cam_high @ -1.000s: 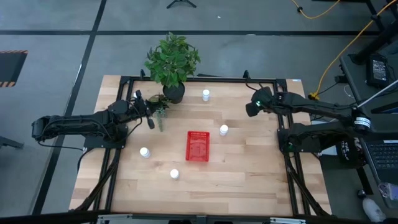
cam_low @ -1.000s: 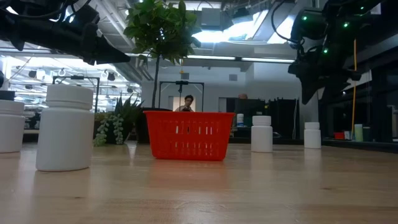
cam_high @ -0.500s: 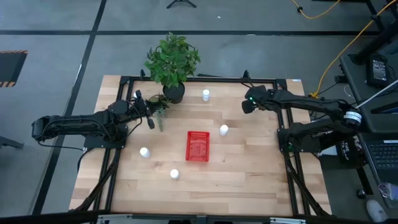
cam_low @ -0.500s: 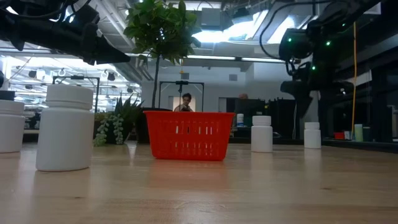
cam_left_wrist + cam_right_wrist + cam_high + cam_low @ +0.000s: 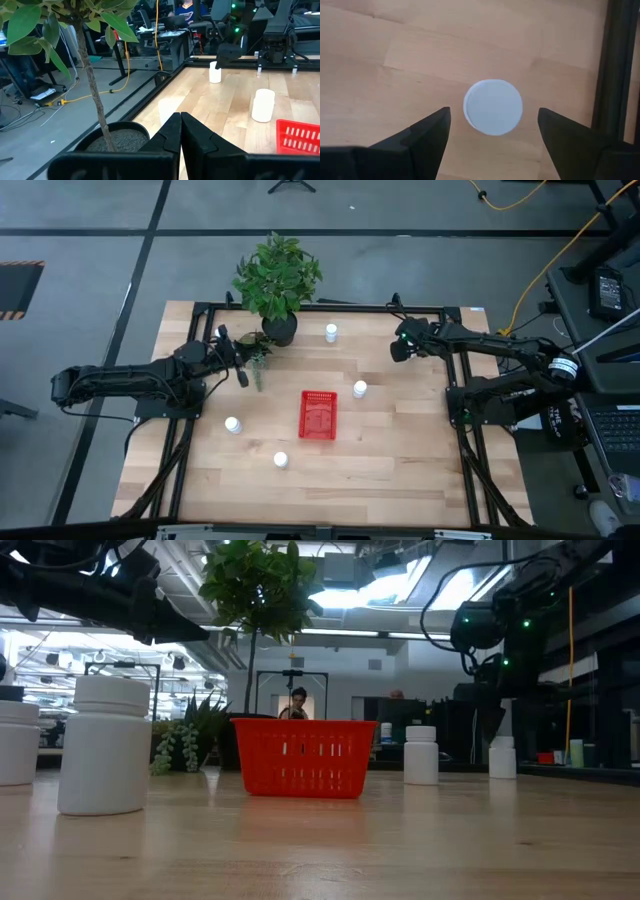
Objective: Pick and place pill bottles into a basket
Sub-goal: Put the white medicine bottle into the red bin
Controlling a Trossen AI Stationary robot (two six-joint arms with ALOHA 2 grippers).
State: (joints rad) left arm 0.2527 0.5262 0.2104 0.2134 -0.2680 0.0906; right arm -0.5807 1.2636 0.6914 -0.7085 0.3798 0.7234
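Swinging farther over the counter (image 5: 400, 440), the right pincer (image 5: 493, 131) hung above a pill bottle (image 5: 493, 107) with fingers spread for a likely grasp, while the red basket (image 5: 319, 415) sat mid-counter, well apart.

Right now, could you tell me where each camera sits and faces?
High view: above the table, looking straight down; left arm and right arm show.
Low view: at table height, looking level across; arms enter from above.
Left wrist view: on that arm, facing across the table; shut jaws show.
Right wrist view: on that arm, facing down at a pill bottle; open jaws show.
Shared: high and low both show the basket.
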